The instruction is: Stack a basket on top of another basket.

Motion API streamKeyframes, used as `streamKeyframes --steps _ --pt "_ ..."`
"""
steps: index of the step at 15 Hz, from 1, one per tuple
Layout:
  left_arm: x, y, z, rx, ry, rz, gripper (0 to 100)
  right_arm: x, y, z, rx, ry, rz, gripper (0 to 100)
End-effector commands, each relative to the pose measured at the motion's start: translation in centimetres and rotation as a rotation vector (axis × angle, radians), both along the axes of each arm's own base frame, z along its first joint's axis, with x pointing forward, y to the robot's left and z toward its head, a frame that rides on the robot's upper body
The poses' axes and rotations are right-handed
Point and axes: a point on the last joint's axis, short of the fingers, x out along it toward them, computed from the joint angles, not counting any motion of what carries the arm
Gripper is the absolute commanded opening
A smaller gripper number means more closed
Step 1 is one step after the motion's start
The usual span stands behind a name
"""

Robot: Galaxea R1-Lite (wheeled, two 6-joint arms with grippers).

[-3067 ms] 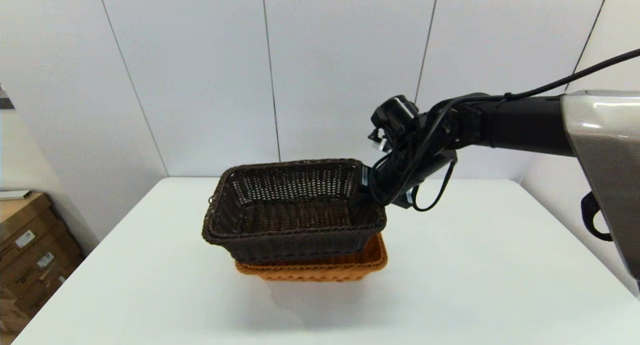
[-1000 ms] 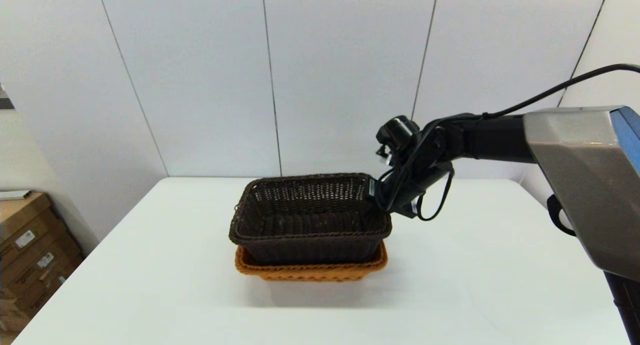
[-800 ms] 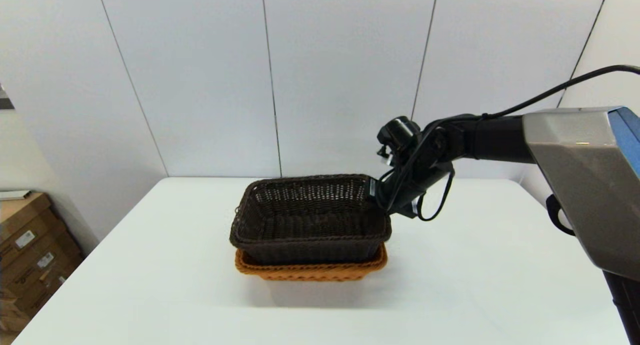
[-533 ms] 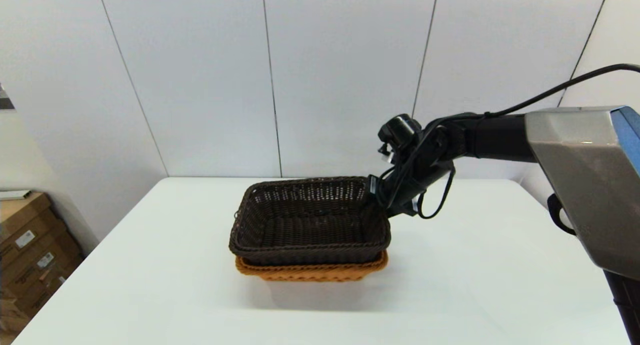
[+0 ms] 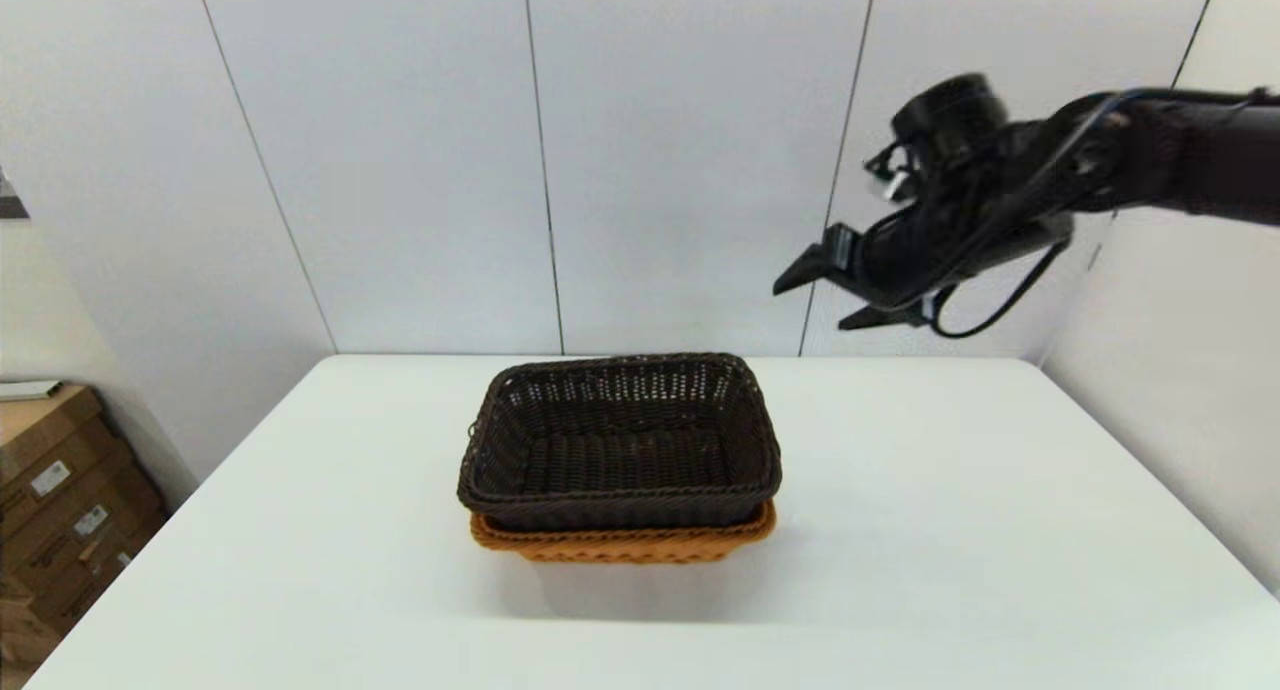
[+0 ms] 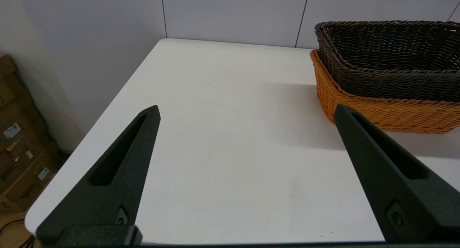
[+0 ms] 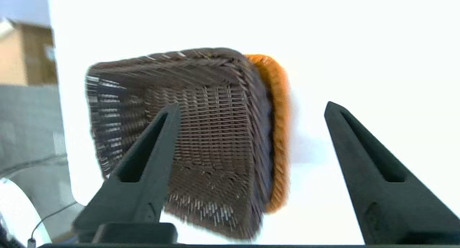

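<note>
No text, label or number can be read on anything here.

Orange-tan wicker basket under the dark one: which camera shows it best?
The left wrist view: the orange-tan rectangular woven wicker basket shows its side wall and braided rim. The head view shows only a strip below the dark brown wicker basket; the right wrist view, one blurred edge.

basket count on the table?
2. The dark brown basket sits nested in the orange-tan basket, mid-table. None other visible.
</note>
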Motion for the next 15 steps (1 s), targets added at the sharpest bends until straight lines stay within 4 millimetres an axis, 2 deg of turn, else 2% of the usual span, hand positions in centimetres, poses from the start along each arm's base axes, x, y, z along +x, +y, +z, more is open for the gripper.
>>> streamKeyframes --steps 1,3,5,6,8,10,12,15 --pt "0.0 0.0 0.0 -0.001 0.002 0.001 100 -12.9 -9.2 11.1 -0.234 -0.348 -0.077 100" --pt "0.0 0.0 0.0 -0.001 0.002 0.001 100 -18.3 -11.3 11.1 -0.425 -0.389 -0.126 100" --pt "0.0 0.0 0.0 -0.001 0.002 0.001 100 -24.4 -12.2 10.4 -0.509 -0.433 -0.144 100" --pt "0.0 0.0 0.0 -0.001 0.002 0.001 100 -28.3 -12.1 10.0 -0.515 -0.474 -0.169 100" --pt "0.0 0.0 0.0 -0.001 0.002 0.001 100 -34.1 -11.7 8.3 -0.521 -0.543 -0.202 100" --pt "0.0 0.0 0.0 -0.001 0.002 0.001 100 -37.9 -11.5 5.8 -0.533 -0.572 -0.26 100" --pt "0.0 0.0 0.0 -0.001 0.002 0.001 100 -42.0 -11.2 2.2 -0.528 -0.632 -0.265 100" --pt "0.0 0.0 0.0 -0.001 0.002 0.001 100 -45.0 -11.1 -2.7 -0.532 -0.671 -0.262 100"
